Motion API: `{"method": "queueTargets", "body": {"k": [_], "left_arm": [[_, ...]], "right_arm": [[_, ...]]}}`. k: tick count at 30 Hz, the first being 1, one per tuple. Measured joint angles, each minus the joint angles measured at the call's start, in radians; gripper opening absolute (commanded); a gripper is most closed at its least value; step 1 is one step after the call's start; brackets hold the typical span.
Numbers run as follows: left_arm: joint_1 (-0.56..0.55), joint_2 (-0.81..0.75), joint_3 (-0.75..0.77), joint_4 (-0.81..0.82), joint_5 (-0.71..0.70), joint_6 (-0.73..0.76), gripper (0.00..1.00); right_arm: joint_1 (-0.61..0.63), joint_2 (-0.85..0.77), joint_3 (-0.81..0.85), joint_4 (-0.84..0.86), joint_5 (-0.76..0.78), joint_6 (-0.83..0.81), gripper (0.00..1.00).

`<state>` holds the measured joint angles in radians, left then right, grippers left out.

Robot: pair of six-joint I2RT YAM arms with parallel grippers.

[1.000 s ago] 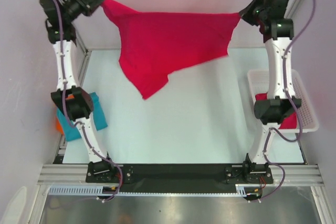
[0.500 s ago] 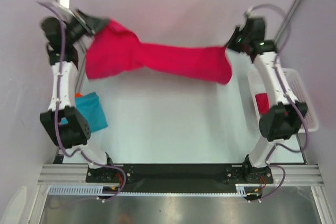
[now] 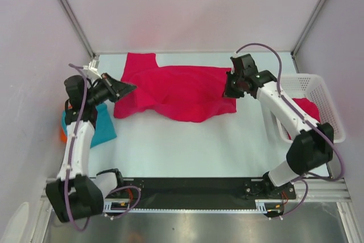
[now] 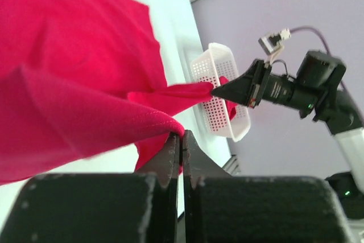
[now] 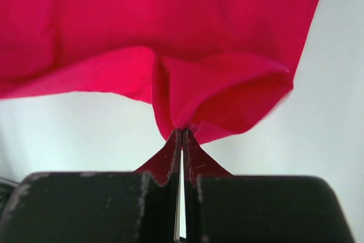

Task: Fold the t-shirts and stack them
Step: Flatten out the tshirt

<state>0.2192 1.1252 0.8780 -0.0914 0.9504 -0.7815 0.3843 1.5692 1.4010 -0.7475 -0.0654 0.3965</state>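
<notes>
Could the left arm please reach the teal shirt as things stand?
Probably not yet: the left claw is shut on the red shirt, though the teal shirt lies close beside that arm.

White mesh basket (image 3: 331, 112) at table's right edge; white table (image 3: 187, 140); small orange item (image 3: 61, 135) at left edge.

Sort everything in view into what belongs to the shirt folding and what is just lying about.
Job:
spread-out crimson t-shirt, pinched by the left tool and right tool
teal t-shirt
second crimson t-shirt, far right

Lying about:
white mesh basket holding that second shirt
small orange thing by the teal t-shirt, mostly hidden
</notes>
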Motion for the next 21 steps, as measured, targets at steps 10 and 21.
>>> {"method": "queueTargets", "body": {"k": [10,21], "left_arm": [[0.002,-0.143,-0.020,-0.213,-0.006,0.101,0.00],[0.003,-0.342,-0.100,-0.491,-0.078,0.180,0.00]], "right_arm": [[0.037,-0.154,-0.130,-0.093,0.073,0.050,0.00],[0.057,-0.397,-0.245,-0.248,0.111,0.133,0.00]]}}
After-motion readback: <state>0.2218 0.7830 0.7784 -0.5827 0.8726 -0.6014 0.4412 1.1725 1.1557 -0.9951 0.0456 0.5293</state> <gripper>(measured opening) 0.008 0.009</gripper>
